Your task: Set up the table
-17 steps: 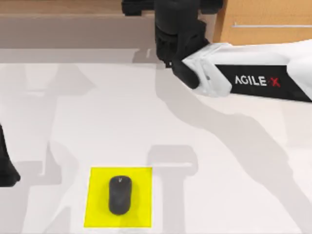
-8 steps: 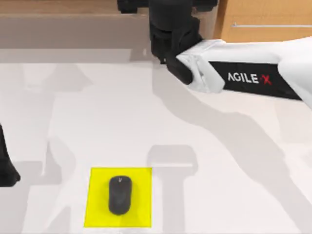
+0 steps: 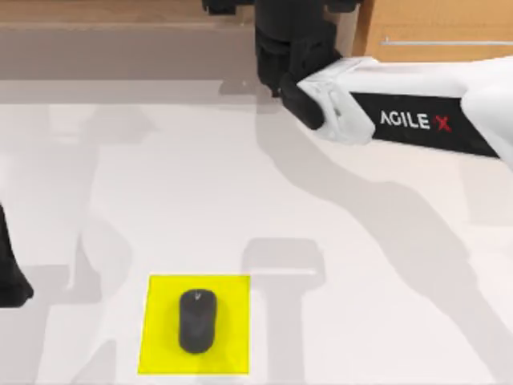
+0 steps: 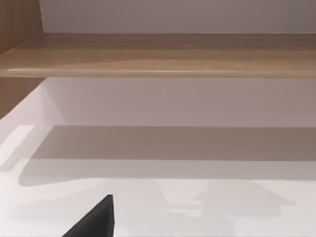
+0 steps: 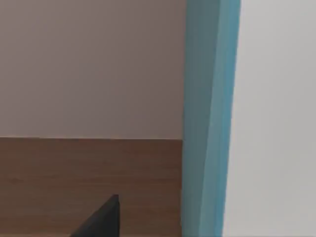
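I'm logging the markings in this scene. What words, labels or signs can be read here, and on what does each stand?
"AGILE X": white letters, with the X in red, on the black panel of the right arm, in the top view.
A small light mark on the black mouse, too small to read.
No other text is legible.

1. Bright, even light floods the table; no glare spots.
2. Soft grey shadows of the arms fall across its white top, blurred at their edges.
3. The shelf casts a broad dim band beneath itself.
4. A faint sheen runs along the shelf's front lip.
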